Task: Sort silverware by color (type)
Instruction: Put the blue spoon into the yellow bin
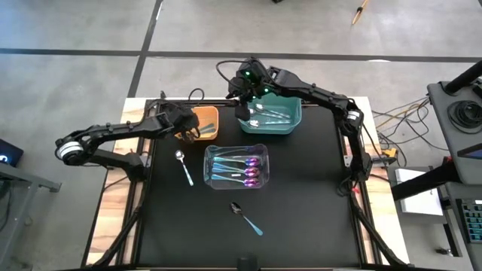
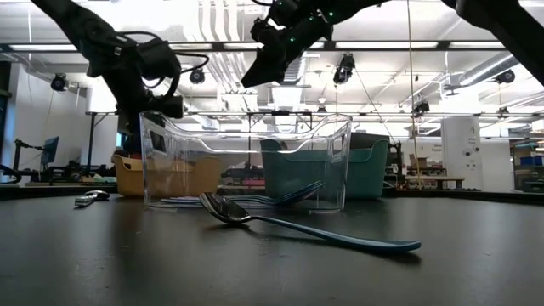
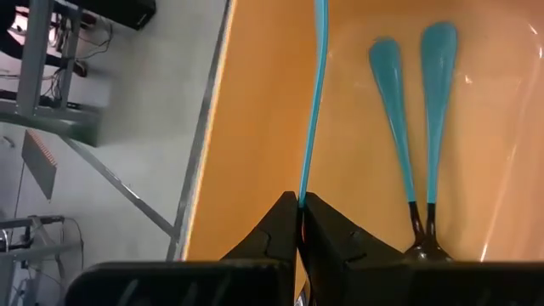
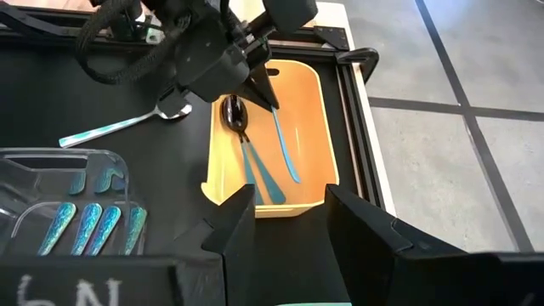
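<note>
L claw [image 3: 299,223] is shut tight on a blue spoon handle [image 3: 313,102], over the orange bin [image 1: 205,123]; 2 dark spoons [image 4: 255,161] lie in it. R claw [image 4: 289,223] hangs part open, empty, above the teal bin [image 1: 271,119]. Purple spoons [image 1: 237,168] sit in the clear bin [image 1: 236,167]. 2 more spoons [image 1: 184,166] lie on the tabletop [image 1: 301,203].

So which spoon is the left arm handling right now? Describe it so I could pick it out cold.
Look at the orange bin at the mat's back left, where the left gripper hangs over it. The held spoon is pinched by the closed fingers, its teal handle slanting into the bin. Unlike the two dark-bowled spoons lying flat beside it, it is held by the gripper.
</note>
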